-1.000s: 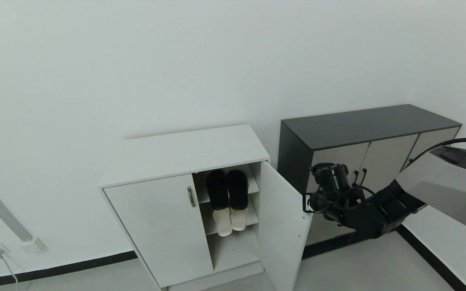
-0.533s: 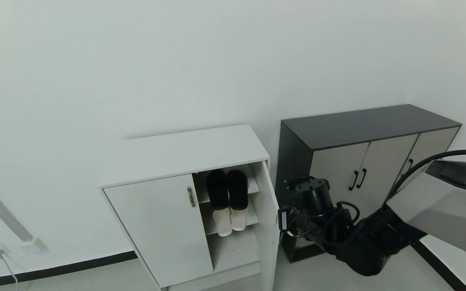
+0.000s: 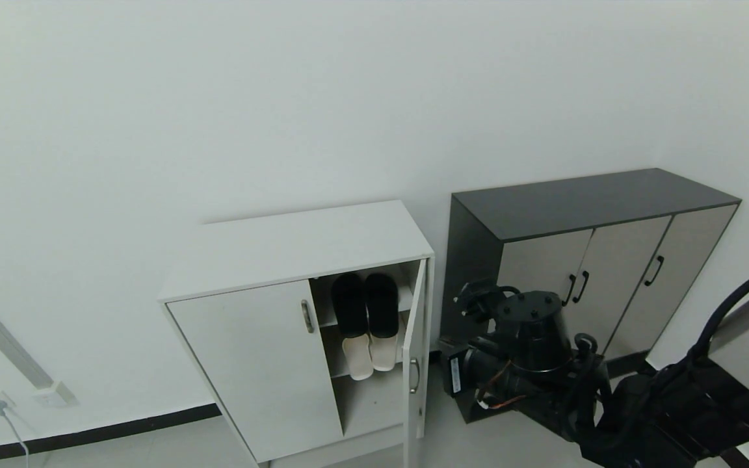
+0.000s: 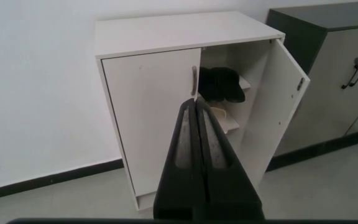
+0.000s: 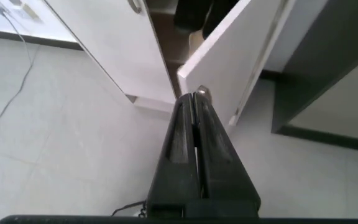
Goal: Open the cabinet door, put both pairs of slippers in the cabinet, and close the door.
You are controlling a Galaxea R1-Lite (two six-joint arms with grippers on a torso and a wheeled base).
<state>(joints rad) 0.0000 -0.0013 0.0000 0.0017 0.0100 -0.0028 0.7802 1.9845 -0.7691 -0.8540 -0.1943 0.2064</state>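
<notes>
Behind the half-open door [image 3: 415, 325] of the cabinet [image 3: 296, 250], black slippers [image 3: 365, 304] are stored on the upper shelf [image 3: 323, 314] and pale slippers [image 3: 368, 354] on the lower shelf [image 3: 337, 365]. The right gripper [image 5: 195, 97] is held with fingers together at the door handle [image 5: 203, 93]. The left gripper [image 4: 195, 104] is also held with fingers together, clear of the cabinet front.

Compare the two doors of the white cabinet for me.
The left door is shut flush; the right door stands swung out, part open. In the head view the left door shows its full face, while the right door is nearly edge-on. The left door hides what is behind it; beside the right door the slippers show inside. Both are white, each with a small metal handle.
</notes>
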